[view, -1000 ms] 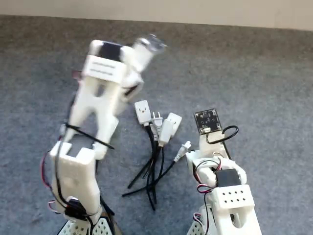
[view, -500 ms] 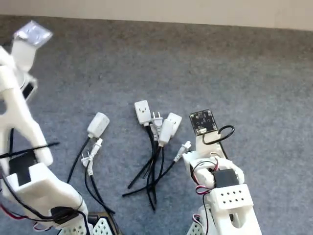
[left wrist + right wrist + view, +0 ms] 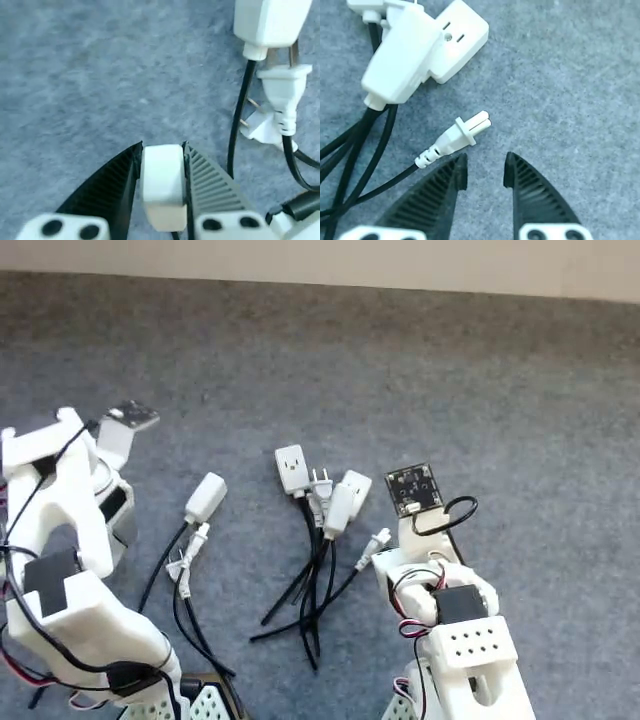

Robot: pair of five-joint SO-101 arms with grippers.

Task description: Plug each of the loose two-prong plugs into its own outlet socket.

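The left gripper (image 3: 162,150) is clenched on a white socket. The right gripper (image 3: 485,162) is spread open just beside a loose plug (image 3: 465,132), which lies at five o'clock of the clustered sockets (image 3: 345,498). If it is grasped askew, the plug may be pushed aside, or the tangled cords (image 3: 310,590) dragged along.

bright, even light w/ soft faint shadows.
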